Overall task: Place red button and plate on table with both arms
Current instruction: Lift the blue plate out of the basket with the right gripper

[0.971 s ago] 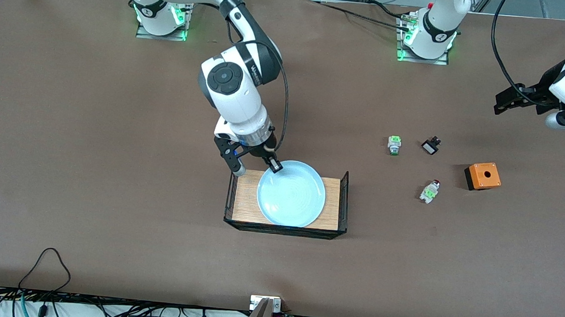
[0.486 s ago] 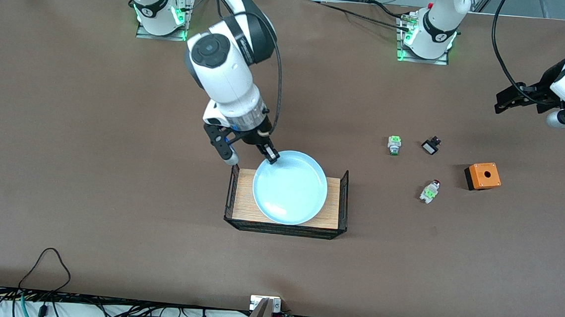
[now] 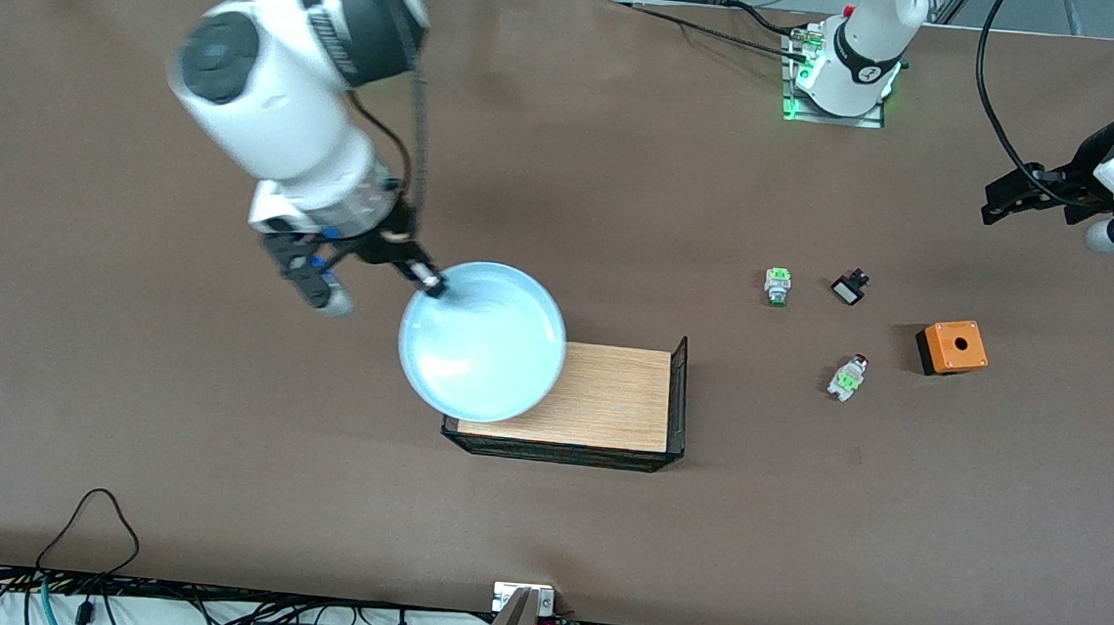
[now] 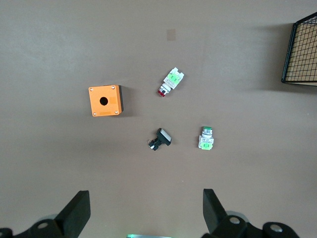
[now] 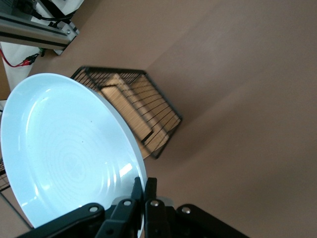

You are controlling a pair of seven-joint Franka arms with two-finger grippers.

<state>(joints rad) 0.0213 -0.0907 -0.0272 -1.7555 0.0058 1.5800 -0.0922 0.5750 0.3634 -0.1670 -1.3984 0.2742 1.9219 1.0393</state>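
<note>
My right gripper (image 3: 431,286) is shut on the rim of the pale blue plate (image 3: 481,342) and holds it in the air. The plate hangs tilted over the rack's end toward the right arm and over the brown table (image 3: 214,445). The right wrist view shows the two fingers (image 5: 140,191) pinching the plate's (image 5: 64,148) edge. The red button (image 3: 848,377) lies on its side on the table, toward the left arm's end. My left gripper (image 3: 1001,201) is open and waits high above that end. Its wrist view looks down on the red button (image 4: 171,82), well clear of the left gripper (image 4: 146,196).
The light-wood rack with black wire sides (image 3: 677,390) stands mid-table. A green-capped switch (image 3: 777,287), a small black-and-white part (image 3: 849,289) and an orange box with a hole (image 3: 952,346) lie round the red button. Cables run along the table's near edge.
My right arm has lifted the plate off the rack and carried it toward the right arm's end of the table. The left arm has hardly moved.
</note>
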